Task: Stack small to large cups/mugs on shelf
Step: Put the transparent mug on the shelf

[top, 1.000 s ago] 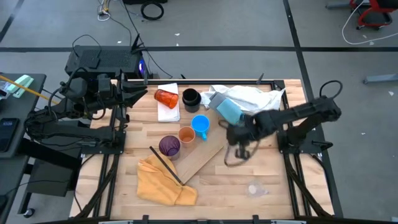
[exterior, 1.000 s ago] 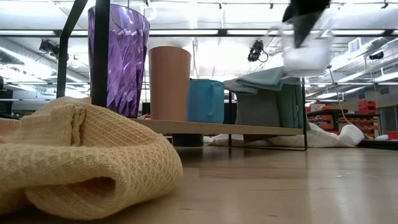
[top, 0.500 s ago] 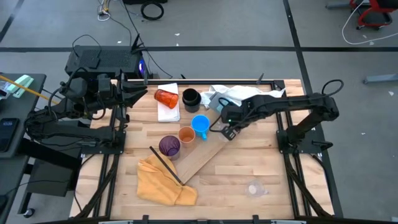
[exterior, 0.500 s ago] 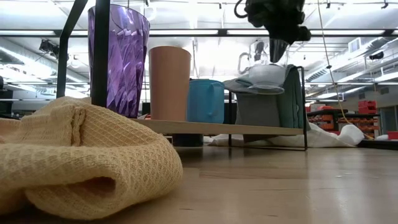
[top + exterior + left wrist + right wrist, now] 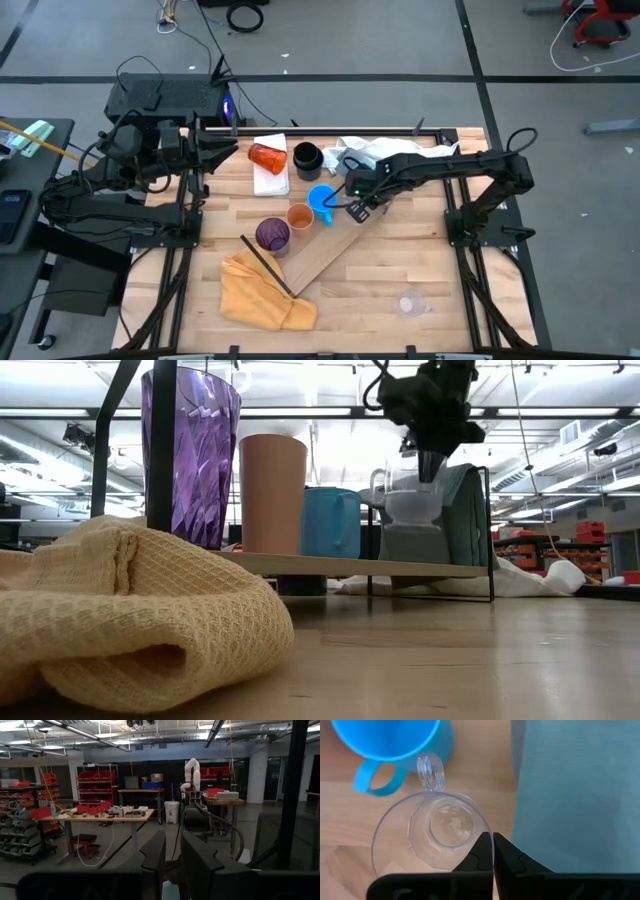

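On the pale wooden shelf (image 5: 325,255) stand a purple cup (image 5: 272,233), an orange cup (image 5: 300,216) and a blue mug (image 5: 322,198) in a row. My right gripper (image 5: 355,207) is shut on a clear mug (image 5: 412,500), just right of the blue mug (image 5: 395,737) and above the shelf's far end. A red-orange tumbler (image 5: 267,157) lies on a white pad (image 5: 270,178). A black mug (image 5: 306,156) stands next to it. My left gripper (image 5: 222,150) waits raised at the table's far left, its fingers (image 5: 200,865) a little apart with nothing between them. My right gripper pinches the clear mug's rim (image 5: 481,831), one finger inside the mug and one outside, about a quarter of the way round from the handle (image 5: 431,770). The fingers come from above, pointing down. The mug hangs upright below them, and its base (image 5: 410,522) looks clear of the shelf.
Folded blue-green and grey cloths lie close on the mug's right, with a white cloth (image 5: 400,155) behind them. A yellow cloth (image 5: 265,290) lies at the shelf's near end, under a dark rod (image 5: 265,262). A small clear object (image 5: 408,300) sits near the front right.
My right gripper has carried the clear mug toward the table's left and far side, up to the blue mug, sinking a little and rolling its wrist. The mug, high and blurred a second ago, now hangs lower, still and upright.
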